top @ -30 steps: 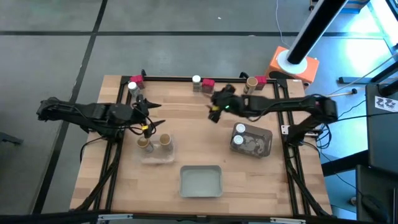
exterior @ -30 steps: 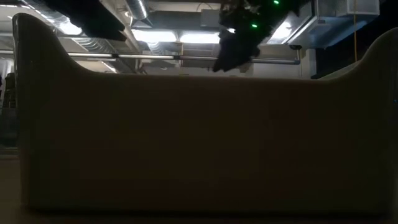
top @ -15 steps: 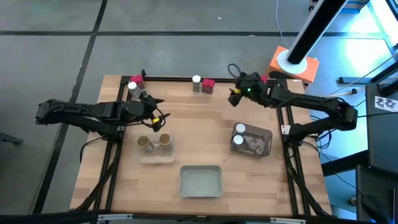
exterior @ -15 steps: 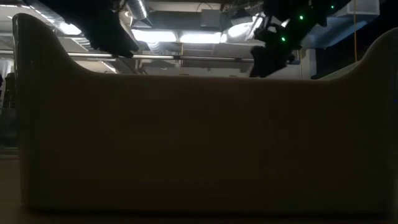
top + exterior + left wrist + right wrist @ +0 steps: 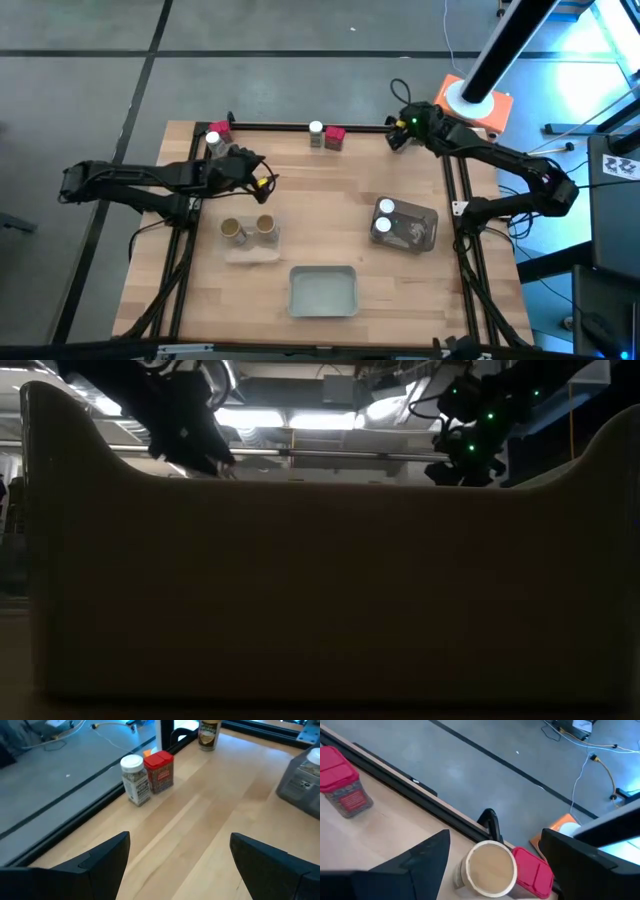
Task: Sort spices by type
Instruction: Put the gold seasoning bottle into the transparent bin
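While both hands (image 5: 262, 181) (image 5: 393, 140) hover unclenched, the wooden table (image 5: 330, 220) (black-railed) stands on grey floor (image 5: 300, 50).

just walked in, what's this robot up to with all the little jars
It is sorting spices into trays. Two cork-topped jars already sit in the left tray, and two white-lidded jars in the right tray. The right pincer, open and empty, hovers over a cork-topped jar and a red packet at the far edge. The left pincer is also open and empty.

labels on the spice jars (image 5: 135, 779) — printed, too small to read
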`<control>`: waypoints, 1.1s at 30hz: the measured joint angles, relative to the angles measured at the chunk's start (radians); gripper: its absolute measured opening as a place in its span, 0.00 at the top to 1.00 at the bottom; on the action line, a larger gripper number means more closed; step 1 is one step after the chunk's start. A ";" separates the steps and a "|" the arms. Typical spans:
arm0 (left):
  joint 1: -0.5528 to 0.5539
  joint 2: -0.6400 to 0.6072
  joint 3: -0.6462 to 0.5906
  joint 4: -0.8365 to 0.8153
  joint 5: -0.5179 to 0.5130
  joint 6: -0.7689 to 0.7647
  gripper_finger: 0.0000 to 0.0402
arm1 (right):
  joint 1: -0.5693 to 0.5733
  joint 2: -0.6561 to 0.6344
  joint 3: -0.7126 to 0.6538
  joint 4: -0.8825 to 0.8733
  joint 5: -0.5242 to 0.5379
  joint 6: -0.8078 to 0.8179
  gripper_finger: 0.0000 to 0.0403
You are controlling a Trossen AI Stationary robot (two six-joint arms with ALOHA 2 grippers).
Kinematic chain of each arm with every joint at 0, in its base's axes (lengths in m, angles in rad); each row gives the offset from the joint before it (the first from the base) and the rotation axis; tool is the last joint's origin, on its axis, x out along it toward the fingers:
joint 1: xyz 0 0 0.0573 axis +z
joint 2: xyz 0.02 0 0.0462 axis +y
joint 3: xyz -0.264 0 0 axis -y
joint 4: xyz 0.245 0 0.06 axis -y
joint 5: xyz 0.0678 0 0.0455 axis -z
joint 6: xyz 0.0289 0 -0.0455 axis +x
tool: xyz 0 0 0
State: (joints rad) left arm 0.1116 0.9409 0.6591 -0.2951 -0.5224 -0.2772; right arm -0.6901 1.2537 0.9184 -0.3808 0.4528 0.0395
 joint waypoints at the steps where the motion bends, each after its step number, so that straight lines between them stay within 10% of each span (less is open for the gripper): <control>1: 0.001 0.004 0.000 0.000 0.000 -0.004 0.19 | 0.000 0.000 0.000 -0.004 0.000 -0.001 0.22; 19: 0.003 0.006 0.000 0.051 0.000 -0.004 0.19 | -0.188 0.070 0.001 -0.044 -0.236 0.063 0.23; 33: 0.003 0.006 0.000 0.044 0.000 0.018 0.19 | -0.187 0.180 0.001 -0.037 -0.226 0.081 0.23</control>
State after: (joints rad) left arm 0.1143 0.9474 0.6594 -0.2512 -0.5224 -0.2591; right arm -0.8776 1.4334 0.9195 -0.4179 0.2270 0.1201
